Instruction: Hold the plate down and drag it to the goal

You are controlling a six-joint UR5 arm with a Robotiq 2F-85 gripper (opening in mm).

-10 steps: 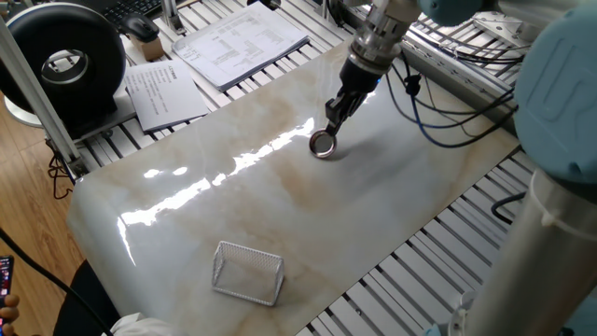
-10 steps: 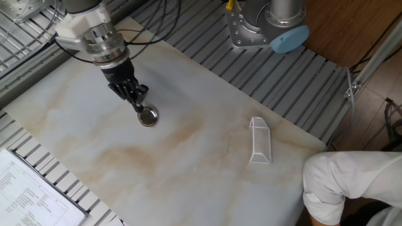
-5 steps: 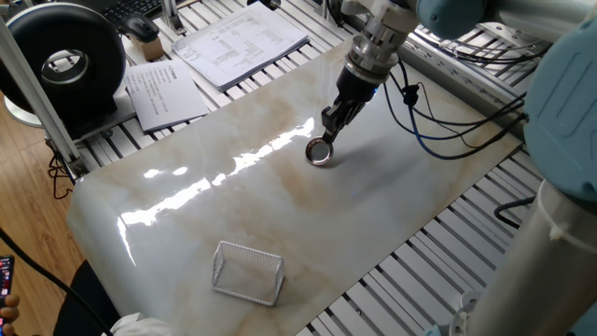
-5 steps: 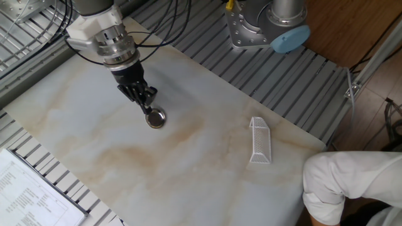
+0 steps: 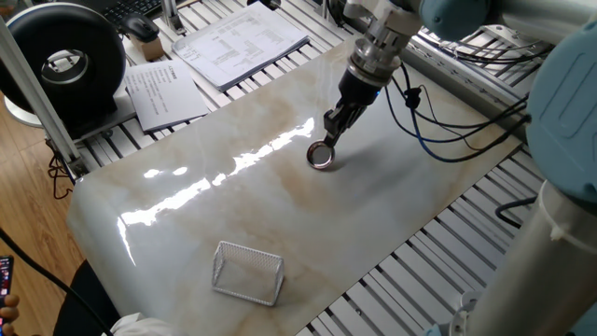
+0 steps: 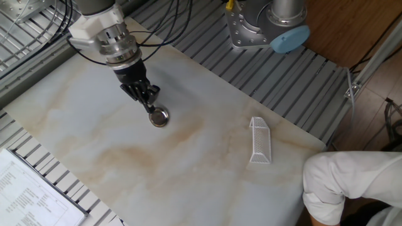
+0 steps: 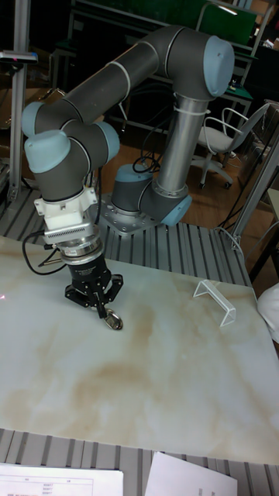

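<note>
The plate (image 5: 320,156) is a small shiny silver ring-like disc held tilted by its rim over the marbled tabletop (image 5: 392,177). My gripper (image 5: 327,141) is shut, its fingertips pinching the plate's far rim. In the other fixed view the gripper (image 6: 151,107) leans over the plate (image 6: 159,117) from the upper left. The tall view shows the gripper (image 7: 103,310) touching the plate (image 7: 115,320). The goal (image 5: 248,272), a wire mesh tray, stands near the table's front edge, well apart from the plate; it also shows as the goal (image 6: 259,140) and the goal (image 7: 215,301).
Paper sheets (image 5: 238,42) and a black round device (image 5: 70,61) lie beyond the table's far left edge. The arm's base (image 6: 267,25) stands on the slatted frame behind. A person's white sleeve (image 6: 345,182) reaches in near the tray's corner. Blue cables (image 5: 448,140) hang by the wrist.
The gripper has slid a short way across the marble toward the tray, and the plate has moved along held in its fingertips. The tray has not moved.
</note>
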